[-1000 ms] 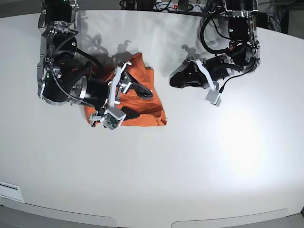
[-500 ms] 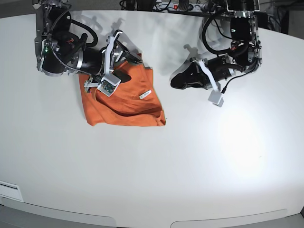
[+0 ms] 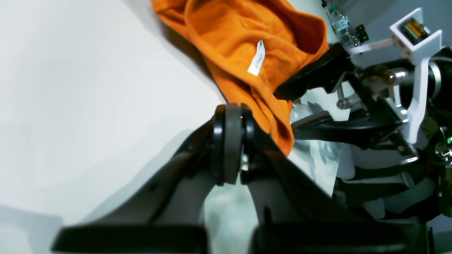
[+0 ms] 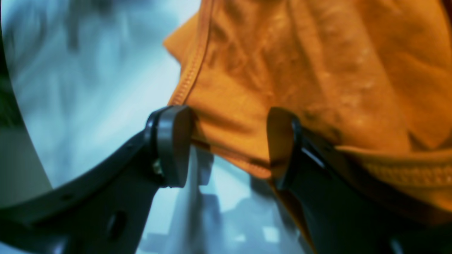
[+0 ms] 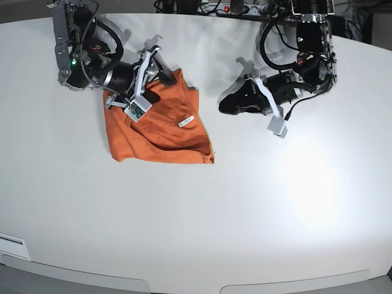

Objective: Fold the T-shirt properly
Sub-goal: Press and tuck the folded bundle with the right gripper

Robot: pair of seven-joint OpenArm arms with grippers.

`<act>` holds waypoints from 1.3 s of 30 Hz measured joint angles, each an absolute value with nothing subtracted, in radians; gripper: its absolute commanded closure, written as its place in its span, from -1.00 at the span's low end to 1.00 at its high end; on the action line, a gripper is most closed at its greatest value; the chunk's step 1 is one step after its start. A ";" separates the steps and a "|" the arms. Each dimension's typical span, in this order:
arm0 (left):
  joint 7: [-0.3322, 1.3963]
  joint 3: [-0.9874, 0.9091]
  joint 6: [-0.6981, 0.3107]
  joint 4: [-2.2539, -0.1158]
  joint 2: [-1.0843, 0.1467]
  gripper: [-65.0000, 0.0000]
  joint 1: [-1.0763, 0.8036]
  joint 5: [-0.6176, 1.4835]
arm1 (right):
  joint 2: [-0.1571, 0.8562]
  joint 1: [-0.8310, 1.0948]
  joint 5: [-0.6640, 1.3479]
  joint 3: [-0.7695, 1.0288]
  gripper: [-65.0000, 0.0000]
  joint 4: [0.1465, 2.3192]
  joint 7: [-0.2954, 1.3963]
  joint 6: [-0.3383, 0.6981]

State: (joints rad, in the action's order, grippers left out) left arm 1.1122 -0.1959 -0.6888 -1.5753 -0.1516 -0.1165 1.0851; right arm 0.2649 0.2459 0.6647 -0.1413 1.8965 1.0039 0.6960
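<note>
The orange T-shirt (image 5: 156, 128) lies crumpled in a rough square on the white table (image 5: 245, 208), its white tag (image 5: 186, 121) facing up. My right gripper (image 5: 165, 75) is at the shirt's far edge, open. In the right wrist view its fingers (image 4: 173, 144) stand wide apart, with the hemmed edge of the T-shirt (image 4: 282, 70) between them. My left gripper (image 5: 226, 105) is raised above the table to the right of the shirt, shut and empty. In the left wrist view its pads (image 3: 229, 141) are pressed together, and beyond them are the T-shirt (image 3: 226, 38) and tag (image 3: 256, 58).
Cables and a power strip (image 5: 233, 7) run along the table's far edge. A white label (image 5: 12, 247) sits at the near left corner. The right arm's body (image 5: 86, 58) stands left of the shirt.
My right gripper has moved off the middle of the shirt and drawn back to its far edge, leaving the tag uncovered. The left arm has hardly moved.
</note>
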 measured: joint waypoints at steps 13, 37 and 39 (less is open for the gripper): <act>1.113 -0.196 -0.689 -1.575 -0.149 1.00 -0.116 1.085 | 0.263 0.242 0.657 -0.155 1.00 1.926 0.992 0.691; 1.113 -0.196 -0.689 -1.575 -0.150 1.00 -0.116 1.086 | 0.102 0.244 0.778 -0.155 0.17 2.101 0.987 0.693; 1.116 -0.196 -0.689 -1.575 -0.150 1.00 -0.116 1.086 | 0.097 0.230 0.778 -0.155 -0.15 2.099 0.991 0.693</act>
State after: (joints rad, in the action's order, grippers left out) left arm 1.1160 -0.1959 -0.6888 -1.5749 -0.1501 -0.1158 1.0859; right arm 0.0971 0.2302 0.7780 -0.1547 2.0987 0.9913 0.6930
